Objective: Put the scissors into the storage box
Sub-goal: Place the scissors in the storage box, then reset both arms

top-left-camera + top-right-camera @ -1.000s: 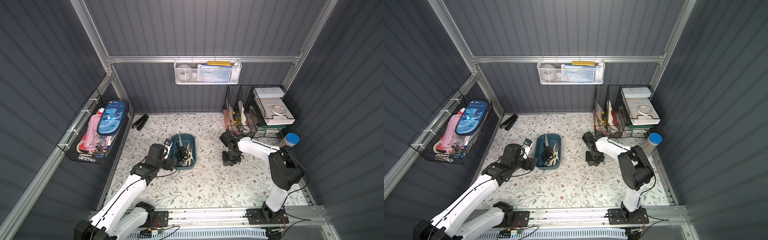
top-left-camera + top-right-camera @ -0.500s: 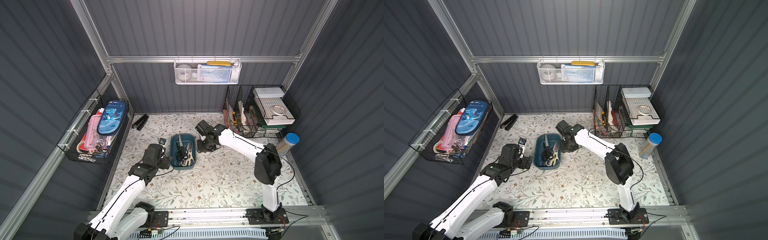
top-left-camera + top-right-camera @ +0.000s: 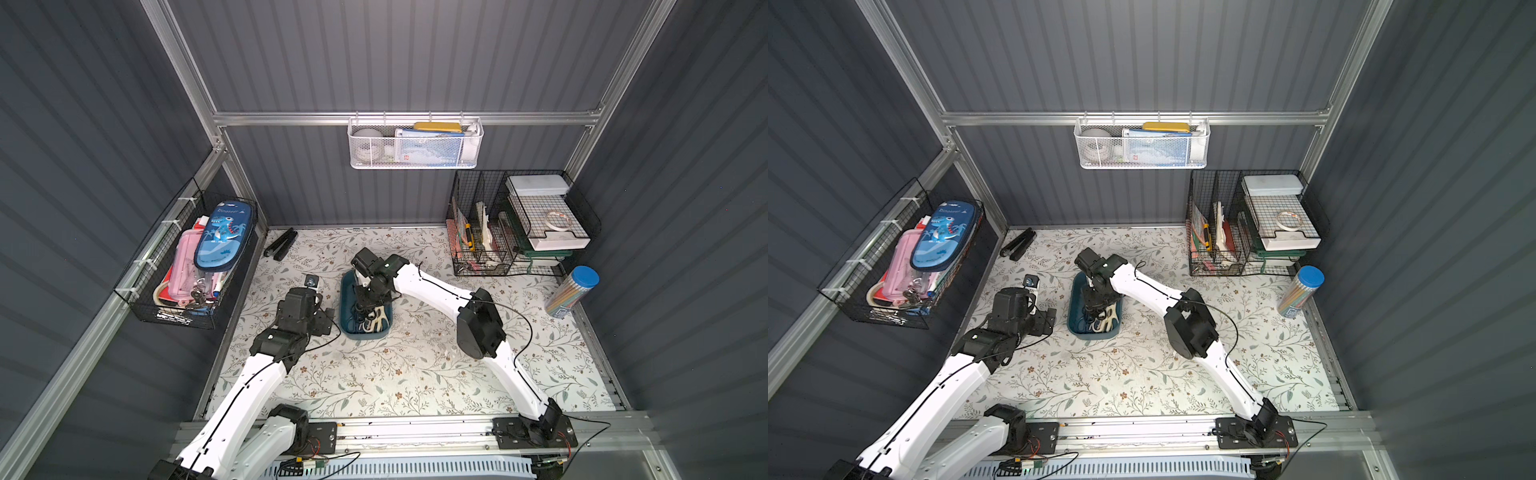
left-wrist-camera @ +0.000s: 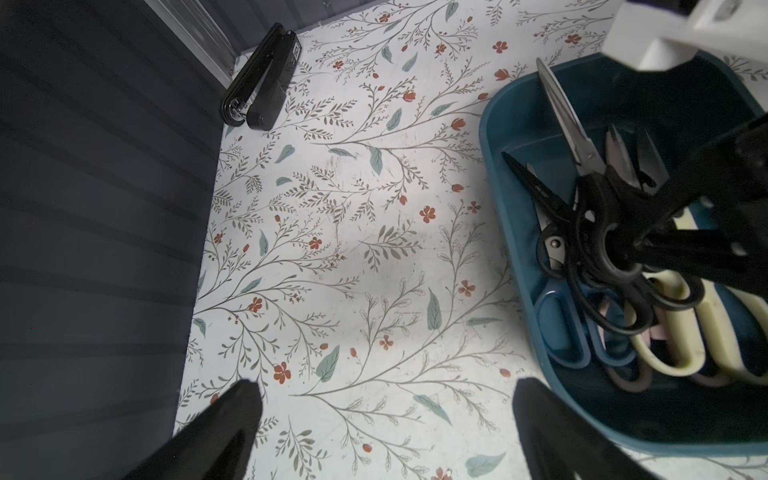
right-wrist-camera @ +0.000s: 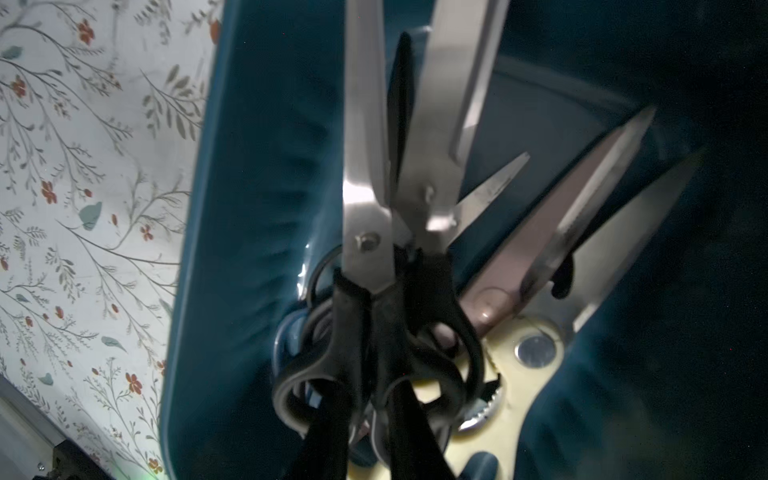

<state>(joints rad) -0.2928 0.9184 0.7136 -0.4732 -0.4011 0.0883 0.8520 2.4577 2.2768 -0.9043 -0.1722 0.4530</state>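
Right gripper (image 5: 370,399) was clamped on the black handles of one pair of scissors (image 5: 368,249). Its fingers (image 5: 328,432) were pressed together on the handle loops, and the steel blades pointed away from the wrist along the storage box (image 5: 249,208). In both top views this gripper (image 3: 368,297) (image 3: 1096,301) sat low inside the box, over the pile of other pairs. Whether the held pair rested on that pile or hung just above it could not be told.

Under and beside the held pair lay cream-handled shears (image 4: 723,332), a blue-handled pair (image 4: 540,324), a pink-handled pair (image 5: 494,299) and further black-handled ones. All were within the teal walls (image 4: 494,137), handles toward the robot.

Left gripper (image 4: 384,386) had its jaws spread wide with nothing between them. It hovered over the bare floral tabletop (image 3: 415,365), just beside the box on the robot's left (image 3: 321,319).

Farther out, a black stapler (image 3: 281,244) lay near the back left corner, well apart from the box. A black wire basket (image 3: 166,316) holding a dinosaur pencil case (image 3: 224,232) hung on the left wall. A white mesh basket (image 3: 415,162) hung on the back wall. Wire racks (image 3: 469,266) and a blue-lidded tube (image 3: 573,291) stood at the back right.
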